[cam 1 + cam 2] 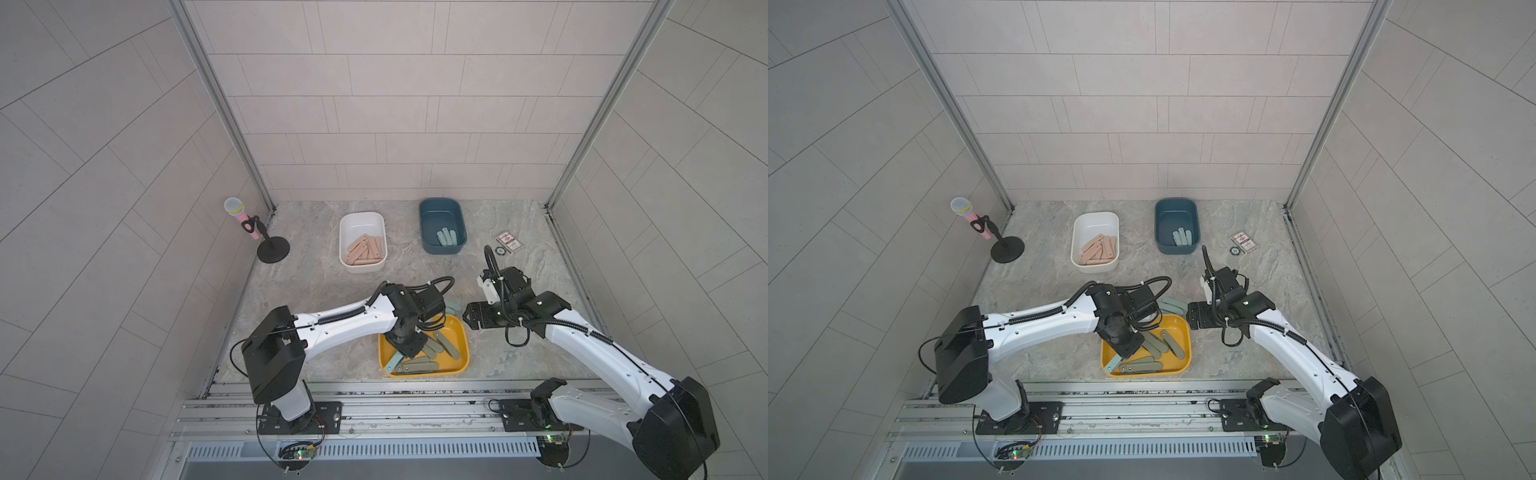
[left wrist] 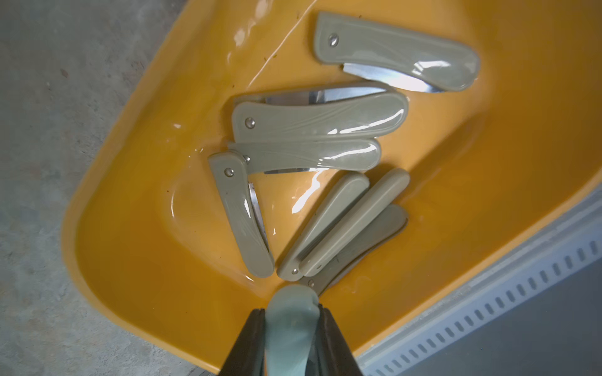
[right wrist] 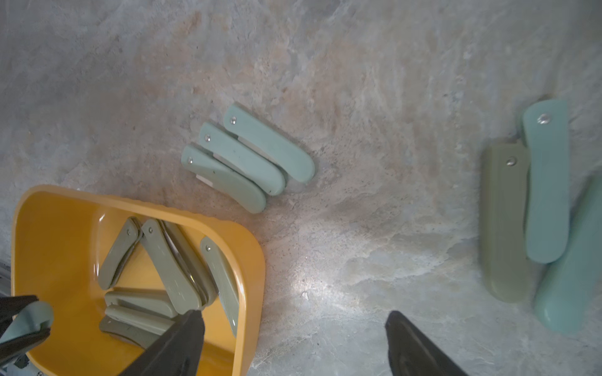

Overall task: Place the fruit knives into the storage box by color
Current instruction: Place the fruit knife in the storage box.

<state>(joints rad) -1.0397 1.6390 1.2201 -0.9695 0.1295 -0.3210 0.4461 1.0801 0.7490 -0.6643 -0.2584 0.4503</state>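
My left gripper point(image 2: 291, 312) is shut on a pale teal fruit knife point(image 2: 290, 325) just above the yellow box point(image 2: 488, 162), which holds several olive knives point(image 2: 319, 120). My right gripper point(image 3: 294, 314) stands open over bare table beside that box's corner. Three teal knives point(image 3: 247, 156) lie side by side on the table. Apart from them, an olive knife point(image 3: 505, 221) lies on the table with two teal ones point(image 3: 547, 182). In a top view, the white box point(image 1: 344, 241) holds pink knives point(image 1: 365, 249) and the blue box point(image 1: 440, 208) holds teal knives point(image 1: 446, 237).
A toy microphone on a black stand point(image 1: 253, 232) sits at the back left corner. A card pack point(image 1: 508, 241) and a small ring point(image 1: 500, 250) lie at the back right. A metal rail point(image 1: 415, 409) runs along the front edge.
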